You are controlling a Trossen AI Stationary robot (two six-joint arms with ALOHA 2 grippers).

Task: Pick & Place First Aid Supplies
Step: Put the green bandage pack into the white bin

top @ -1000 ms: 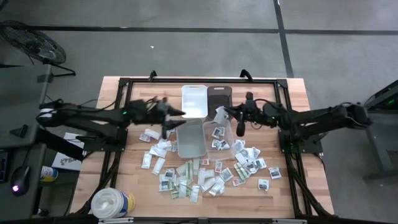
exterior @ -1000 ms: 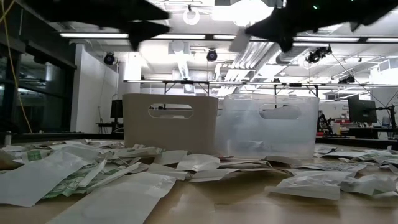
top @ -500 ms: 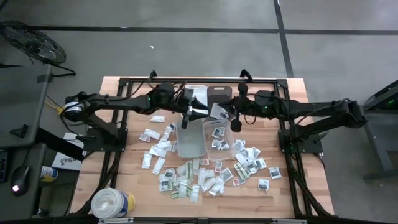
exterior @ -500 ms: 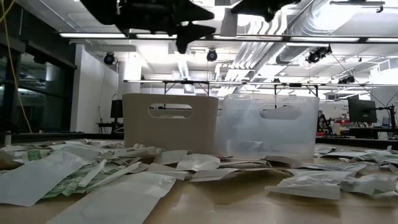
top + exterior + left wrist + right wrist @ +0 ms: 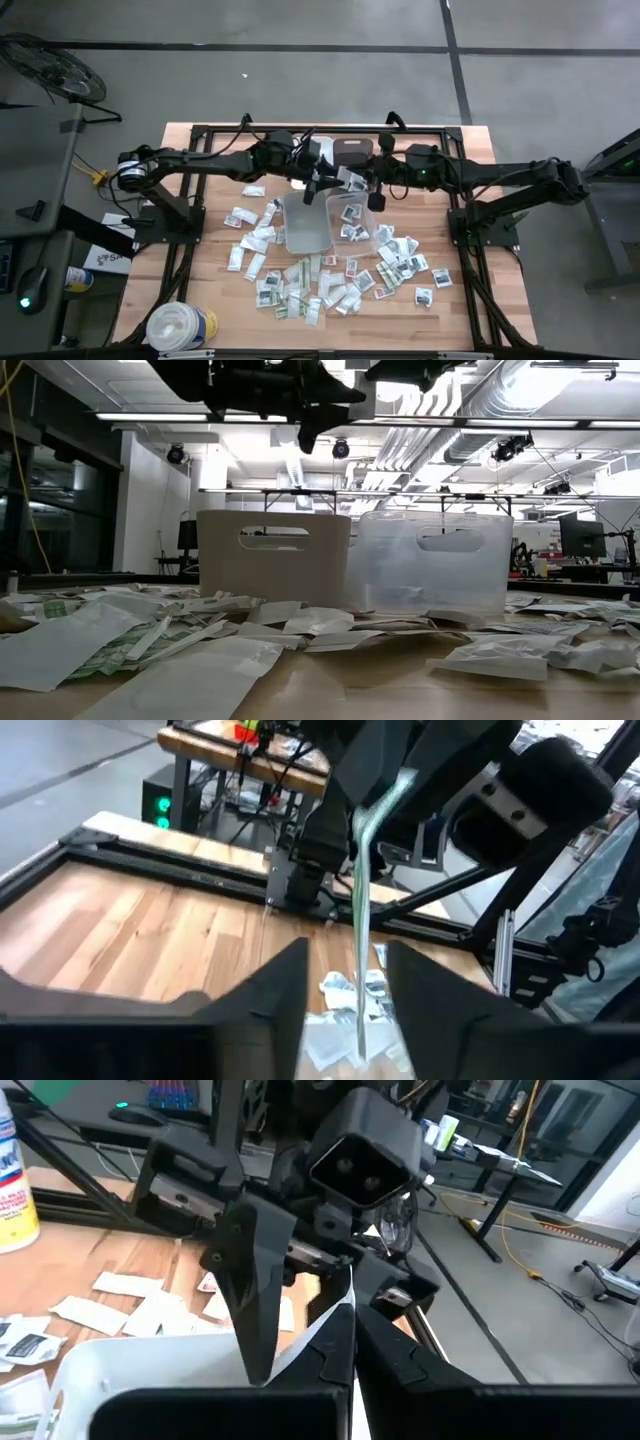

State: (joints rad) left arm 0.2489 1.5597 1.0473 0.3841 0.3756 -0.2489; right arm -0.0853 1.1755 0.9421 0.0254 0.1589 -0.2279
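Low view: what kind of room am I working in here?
Probably a robotics lab or workshop: exposed ceiling ducts and strip lights overhead, and a monitor on workbenches behind the bins.

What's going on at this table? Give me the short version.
The right end effector is shut on one white packet and holds it up edge-on above the bins near the table's middle. The left end effector is open, and its fingers appear to sit on either side of that packet. This looks like a hand-over between the arms. Dozens of other loose packets lie on the wooden table, and a few seem to lie in the clear bin.
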